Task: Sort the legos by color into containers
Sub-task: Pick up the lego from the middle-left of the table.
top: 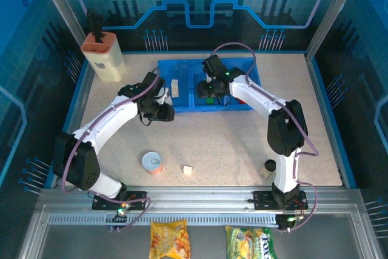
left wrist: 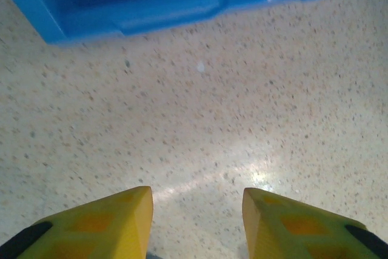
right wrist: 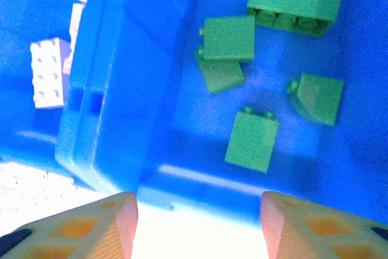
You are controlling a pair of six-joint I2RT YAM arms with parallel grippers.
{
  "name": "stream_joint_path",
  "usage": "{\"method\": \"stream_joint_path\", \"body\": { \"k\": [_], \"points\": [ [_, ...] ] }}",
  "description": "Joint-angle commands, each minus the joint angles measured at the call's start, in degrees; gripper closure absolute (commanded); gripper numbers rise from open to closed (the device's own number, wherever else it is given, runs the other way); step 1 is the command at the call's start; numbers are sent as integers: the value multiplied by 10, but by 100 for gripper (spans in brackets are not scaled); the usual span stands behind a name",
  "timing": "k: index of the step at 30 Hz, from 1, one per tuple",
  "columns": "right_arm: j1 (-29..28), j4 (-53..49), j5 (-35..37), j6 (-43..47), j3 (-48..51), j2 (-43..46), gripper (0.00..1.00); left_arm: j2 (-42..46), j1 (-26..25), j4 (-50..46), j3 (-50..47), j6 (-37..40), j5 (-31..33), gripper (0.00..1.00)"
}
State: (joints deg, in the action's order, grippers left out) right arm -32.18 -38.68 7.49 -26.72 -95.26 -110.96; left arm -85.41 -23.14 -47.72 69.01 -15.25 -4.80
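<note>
Cream lego (top: 188, 170) loose on table (top: 230, 150) near can (top: 153, 163); green legos (right wrist: 251, 141) lie in blue tray (right wrist: 121, 89) compartment. Likely light, rigid, slick — pinch flat sides, not studs. Left gripper (left wrist: 197, 201), right gripper (right wrist: 197, 204) — both spread, empty.

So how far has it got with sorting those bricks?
Done: five green bricks lie in one compartment of the blue tray, with white bricks in the next. In hand: nothing; the left tool and right tool are open and empty. Left: one cream brick lies loose on the table near the can.
</note>
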Motion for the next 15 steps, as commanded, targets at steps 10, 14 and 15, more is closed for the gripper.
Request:
{"method": "stream_joint_path", "body": {
  "k": [10,14,15],
  "points": [
    [14,-47,48,3,73,97,43,37,-159,-9,-78,-185,43,52],
    [23,-50,49,10,82,112,43,36,-205,-3,-101,-239,65,52],
    [26,-50,50,12,84,115,43,35,-218,-2,-107,-253,70,52]
  ]
}}
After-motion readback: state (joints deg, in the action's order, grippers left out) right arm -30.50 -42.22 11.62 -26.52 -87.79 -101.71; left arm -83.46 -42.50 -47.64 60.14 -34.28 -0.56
